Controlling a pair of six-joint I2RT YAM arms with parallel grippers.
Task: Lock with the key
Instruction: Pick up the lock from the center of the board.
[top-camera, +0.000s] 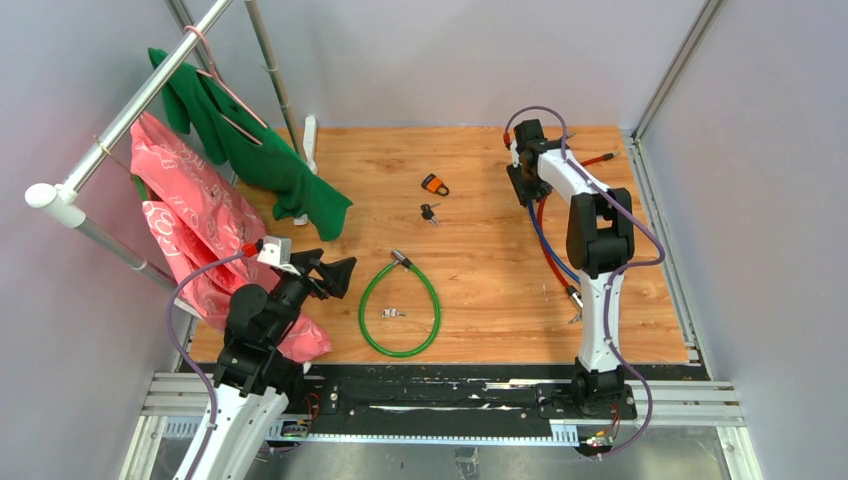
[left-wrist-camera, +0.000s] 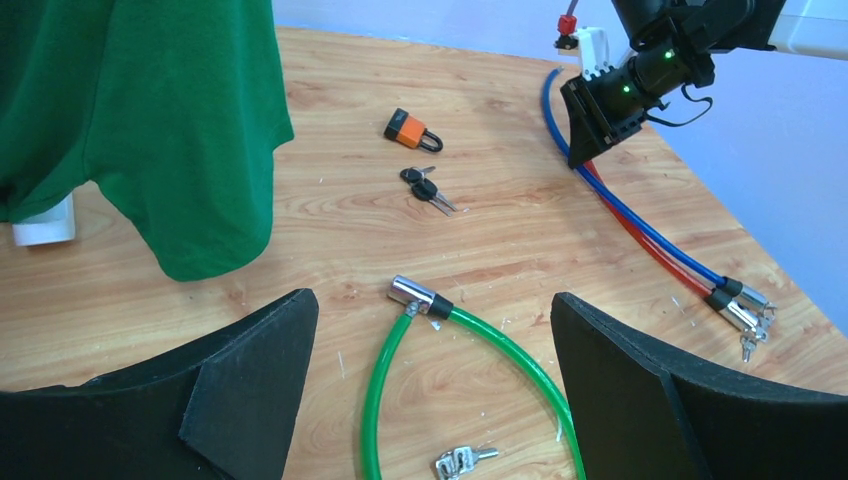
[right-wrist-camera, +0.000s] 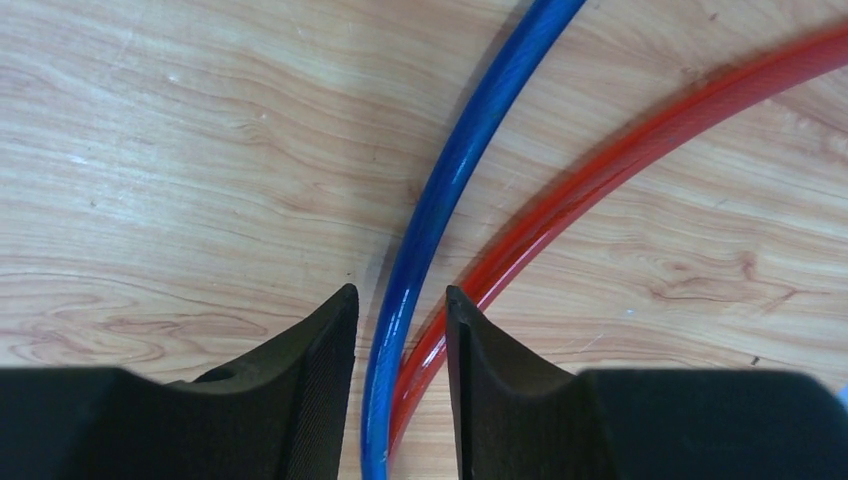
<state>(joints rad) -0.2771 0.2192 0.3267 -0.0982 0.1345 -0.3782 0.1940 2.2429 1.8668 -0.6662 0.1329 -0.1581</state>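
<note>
Worktop (top-camera: 500, 300) with two arms. The left gripper (left-wrist-camera: 430, 305) hangs wide open and empty high to the left of the metal head of the green cable lock (left-wrist-camera: 480, 335), which lies in a loop on the near-left wood with a small key bunch (left-wrist-camera: 455, 462) inside it. The right gripper (right-wrist-camera: 397, 295) is lowered at the far right, its jaws narrow but apart, straddling the blue cable lock (right-wrist-camera: 440, 190) where the red cable lock (right-wrist-camera: 620, 160) runs just beside it; neither cable is visibly clamped. The orange padlock (top-camera: 434, 185) and a pair of keys (top-camera: 429, 211) lie near each other mid-worktop, apart from both grippers. A green garment (top-camera: 250, 150) hangs at the far left.
</note>
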